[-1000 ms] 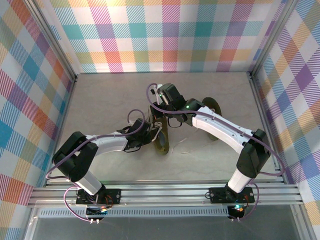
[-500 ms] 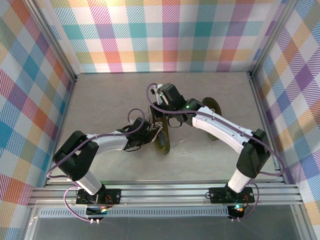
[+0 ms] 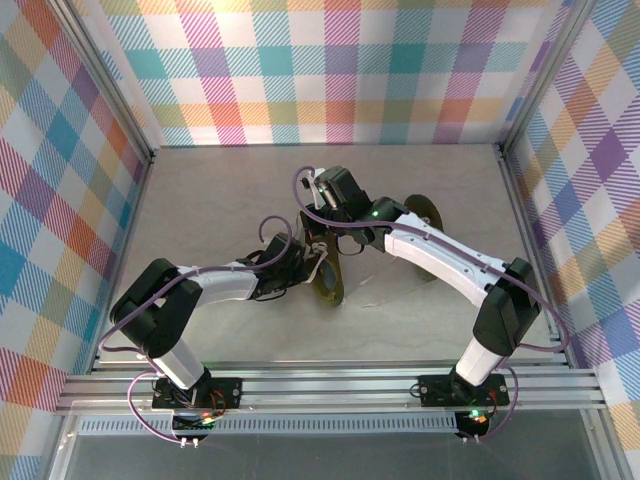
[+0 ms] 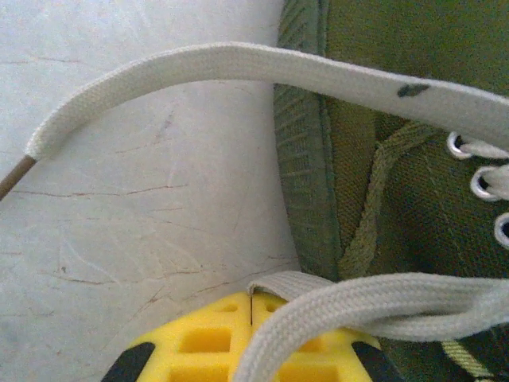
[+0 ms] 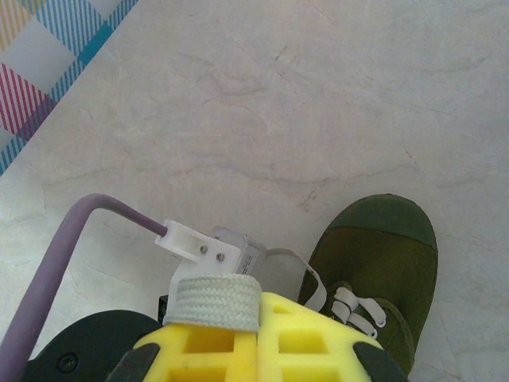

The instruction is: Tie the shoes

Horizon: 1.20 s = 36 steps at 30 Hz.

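Two laces (image 4: 358, 306) are clamped, one by left pincer (image 4: 251, 318), one by right pincer (image 5: 258, 306); shoe (image 3: 328, 288) lies near-far, toe farward.

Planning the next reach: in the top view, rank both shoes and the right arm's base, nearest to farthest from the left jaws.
1. Centre shoe, at the jaws.
2. Second shoe, farther right, under the right arm.
3. Right arm's base, near-right edge.

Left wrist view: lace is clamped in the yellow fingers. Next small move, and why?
Probably pull the left gripper slowly away from the shoe. Its jaws are shut on a lace that bends slack toward the eyelets, and the right gripper looks shut on a lace strand, so a gentle pull should take up that slack.
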### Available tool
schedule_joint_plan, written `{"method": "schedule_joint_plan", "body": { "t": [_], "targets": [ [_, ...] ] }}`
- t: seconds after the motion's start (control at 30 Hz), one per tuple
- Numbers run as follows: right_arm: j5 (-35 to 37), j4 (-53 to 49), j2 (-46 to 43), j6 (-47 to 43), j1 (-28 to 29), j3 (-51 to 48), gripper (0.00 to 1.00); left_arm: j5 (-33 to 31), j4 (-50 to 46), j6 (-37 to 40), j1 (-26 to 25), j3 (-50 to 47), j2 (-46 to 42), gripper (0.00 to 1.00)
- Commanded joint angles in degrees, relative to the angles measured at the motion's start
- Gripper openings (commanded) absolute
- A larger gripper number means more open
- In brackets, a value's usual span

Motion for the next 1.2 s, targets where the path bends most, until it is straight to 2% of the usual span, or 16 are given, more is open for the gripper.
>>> {"method": "schedule_joint_plan", "body": {
  "t": [0.0,0.3,0.63,1.17],
  "targets": [
    [0.74,0.0,-1.54,0.63,-0.17,0.14,0.0,-2.7,-2.24,0.71,0.14,0.07,-3.39,0.01],
    [-1.12,0.18,-2.6,1.14,-0.13,0.8,0.0,-6.89,-8.77,2.42,0.14,-1.32,-11.23,0.0],
    [-1.52,-3.24,-2.99,1.5,-0.04,1.54,0.0,-7.31,-9.95,2.96,0.49,-1.53,-11.95,0.0],
    [-6.56,-4.13,5.31,5.02,-0.04,2.83,0.0,-5.95,-10.36,3.52,0.49,-1.87,-16.51,0.0]
  ]
}}
